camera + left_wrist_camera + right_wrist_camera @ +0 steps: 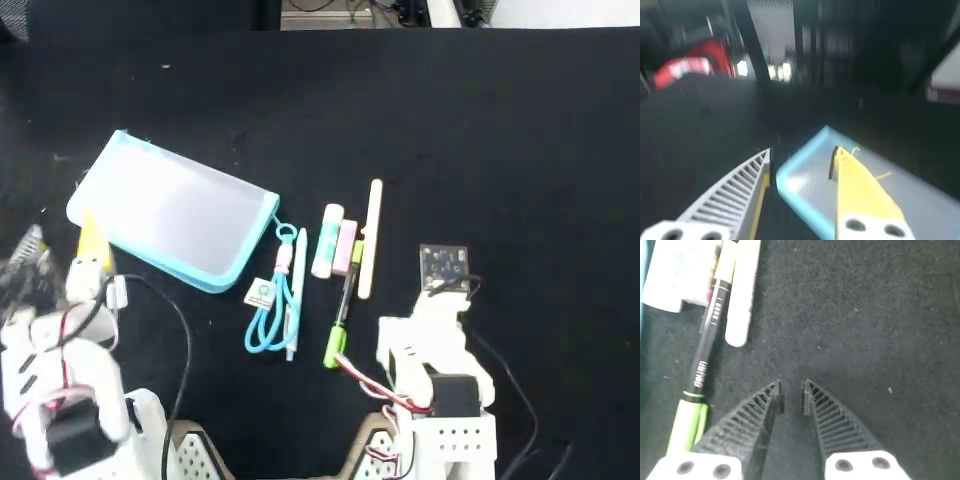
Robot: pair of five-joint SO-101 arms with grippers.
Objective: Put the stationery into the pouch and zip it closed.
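The light blue pouch (170, 210) lies flat at the left of the black table. My left gripper (802, 152) is open, its white finger (735, 187) off the pouch's corner (800, 182) and its yellow finger (857, 187) over it. In the high view that gripper (90, 245) sits at the pouch's near-left corner. The stationery lies in a row to the right of the pouch: a blue cord (270, 310), a white pen (296, 295), two erasers (335, 240), a black-and-green pen (702, 370) and a cream stick (742, 290). My right gripper (791, 397) hovers over bare table beside the pens, nearly shut and holding nothing.
A small tag (260, 292) is on the cord. The table's far edge and right side are bare black cloth (480, 130). Cables trail from both arm bases along the near edge.
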